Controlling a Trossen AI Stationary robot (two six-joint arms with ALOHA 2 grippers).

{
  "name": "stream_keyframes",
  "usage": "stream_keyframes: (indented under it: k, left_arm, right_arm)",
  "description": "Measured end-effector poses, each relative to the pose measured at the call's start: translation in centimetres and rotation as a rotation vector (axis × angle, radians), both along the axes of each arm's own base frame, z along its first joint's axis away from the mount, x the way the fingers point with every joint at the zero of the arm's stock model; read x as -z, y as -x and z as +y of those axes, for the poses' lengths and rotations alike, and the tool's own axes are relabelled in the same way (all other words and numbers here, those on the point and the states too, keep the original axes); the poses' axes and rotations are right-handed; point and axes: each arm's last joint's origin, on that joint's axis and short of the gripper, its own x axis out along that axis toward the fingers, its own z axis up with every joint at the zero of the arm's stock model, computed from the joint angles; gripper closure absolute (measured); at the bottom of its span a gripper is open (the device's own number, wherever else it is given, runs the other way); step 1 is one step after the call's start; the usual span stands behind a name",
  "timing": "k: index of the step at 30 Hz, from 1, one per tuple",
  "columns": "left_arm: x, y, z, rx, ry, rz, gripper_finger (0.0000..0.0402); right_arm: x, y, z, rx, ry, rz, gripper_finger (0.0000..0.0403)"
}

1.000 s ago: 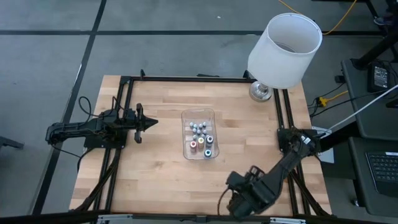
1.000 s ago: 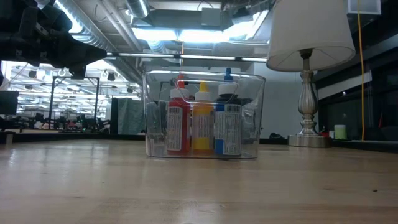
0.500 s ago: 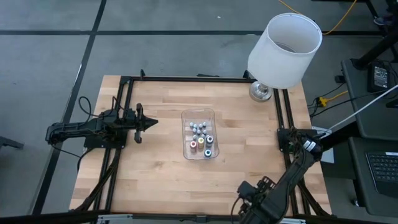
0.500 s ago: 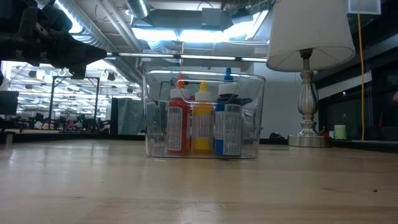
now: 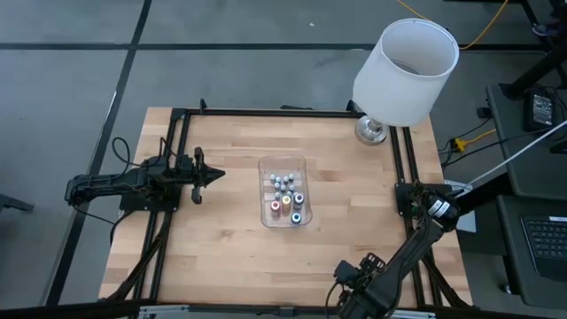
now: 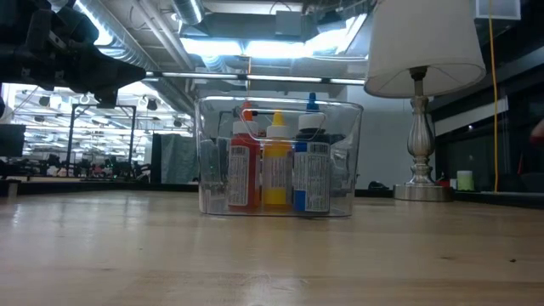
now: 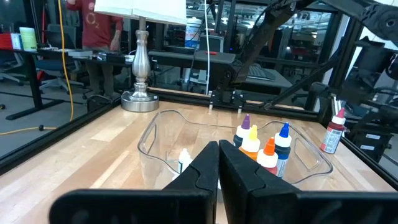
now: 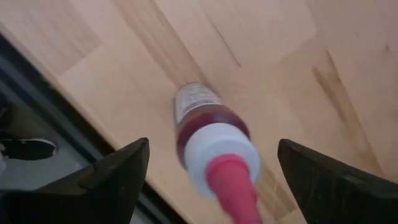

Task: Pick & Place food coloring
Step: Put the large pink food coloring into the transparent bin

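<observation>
Left tool (image 5: 215,175) sat pinched together, empty, just left of the clear tray (image 5: 284,165) mid-bench (image 5: 221,239), pointing at it. Tray held most of the food coloring (image 5: 286,203), whitish caps at the back, red, orange and blue ones in front. Right tool (image 8: 208,180) hung at the bench's front edge, right of the tray, fingers spread wide apart over one pink-capped bottle (image 8: 211,140) standing loose on the wood, not gripped.
</observation>
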Motion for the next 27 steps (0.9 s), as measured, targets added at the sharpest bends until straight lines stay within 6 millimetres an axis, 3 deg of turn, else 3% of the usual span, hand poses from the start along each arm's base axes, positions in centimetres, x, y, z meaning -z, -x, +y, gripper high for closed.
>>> stream_keyframes:
  k: [5,11,27]
  left_arm:
    - [0.00,0.00,0.00,0.000,0.000,0.000,0.0393]
    - [0.00,0.00,0.00,0.000,0.000,0.000,0.0392]
    - [-0.01,0.00,0.00,0.000,0.000,0.000,0.0391]
  right_arm:
    - [0.56,-0.29,-0.04,-0.039,-0.036,0.010,0.0056]
    - [0.53,-0.55,-0.24,-0.053,-0.038,0.009,0.0096]
    - [0.52,-0.58,-0.08,-0.060,-0.067,0.020,0.0260]
